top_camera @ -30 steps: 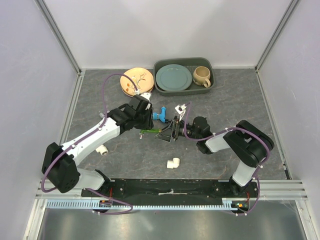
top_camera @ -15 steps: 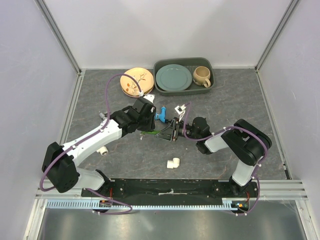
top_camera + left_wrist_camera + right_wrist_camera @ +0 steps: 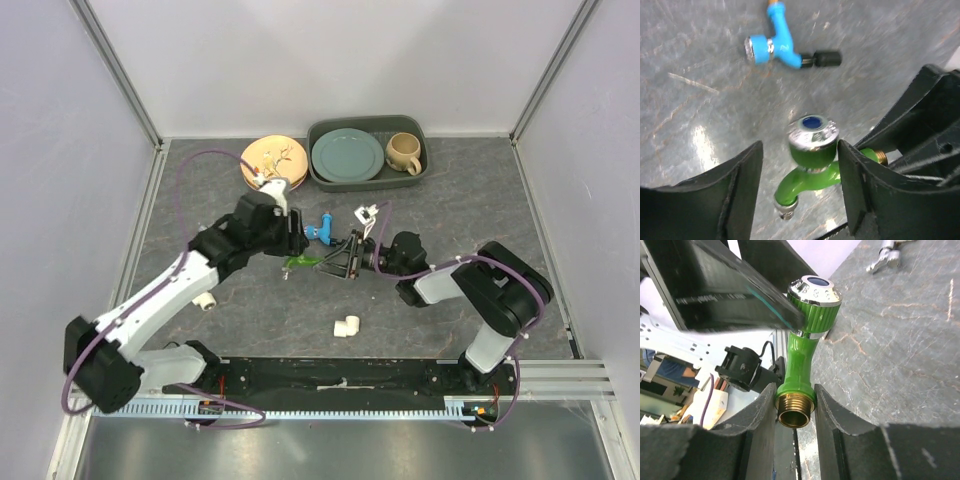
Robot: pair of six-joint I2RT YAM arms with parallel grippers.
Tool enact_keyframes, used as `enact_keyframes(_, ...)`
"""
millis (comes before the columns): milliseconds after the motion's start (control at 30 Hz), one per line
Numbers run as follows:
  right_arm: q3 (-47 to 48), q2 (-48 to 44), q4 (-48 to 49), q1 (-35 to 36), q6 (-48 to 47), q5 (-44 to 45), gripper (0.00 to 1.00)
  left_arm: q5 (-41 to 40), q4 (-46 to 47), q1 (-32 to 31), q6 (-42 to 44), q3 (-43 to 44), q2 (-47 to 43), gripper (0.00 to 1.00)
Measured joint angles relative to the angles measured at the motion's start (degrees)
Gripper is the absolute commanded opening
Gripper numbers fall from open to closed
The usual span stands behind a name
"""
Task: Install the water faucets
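One bright green plastic faucet (image 3: 802,347): the right pincer (image 3: 795,401) clamps its brass end, likely to steady it. Around its knob the left pincer (image 3: 800,175) gapes.

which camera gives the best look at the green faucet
Right wrist: the green faucet is close and whole, chrome cap to brass thread, with the right gripper shut on its threaded end. Left wrist looks down on its cap between the fingers of the open left gripper. Top external shows only a green sliver between the grippers.
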Motion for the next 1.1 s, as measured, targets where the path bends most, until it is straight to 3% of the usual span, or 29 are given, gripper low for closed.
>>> enact_keyframes(33,-0.1,-0.6,-0.2,-0.5,0.1,-0.3,0.0,2.6,1.9,1.8,0.0,-1.0,-1.8,0.81)
enact_keyframes(133,-1.2,-3.4,-0.2,-3.3,0.5,-1.2,0.0,11.5,7.8,9.1,0.0,-4.6,-9.0,0.99)
enact_keyframes(367,-3.2,-11.0,-0.4,-8.7,1.0,-3.8,0.0,29.0,20.4,22.6,-0.3,-10.4,-20.7,0.97)
enact_keyframes(467,-3.7,-14.6,-0.8,-9.0,0.6,-4.9,0.0,36.0,23.9,23.8,-0.3,-11.1,-21.6,0.89)
enact_keyframes(633,-4.5,-18.8,-0.2,-9.1,0.3,-6.5,0.0,49.5,29.7,23.8,-0.3,-11.4,-18.9,0.89)
enact_keyframes(667,-5.0,-19.9,0.5,-9.1,0.4,-7.2,0.0,55.8,31.9,23.8,-0.3,-11.5,-16.1,0.89)
enact_keyframes(1100,-6.6,-21.4,1.5,-9.0,5.7,-9.6,0.0,63.2,38.4,19.8,-1.9,-13.3,-12.3,0.94)
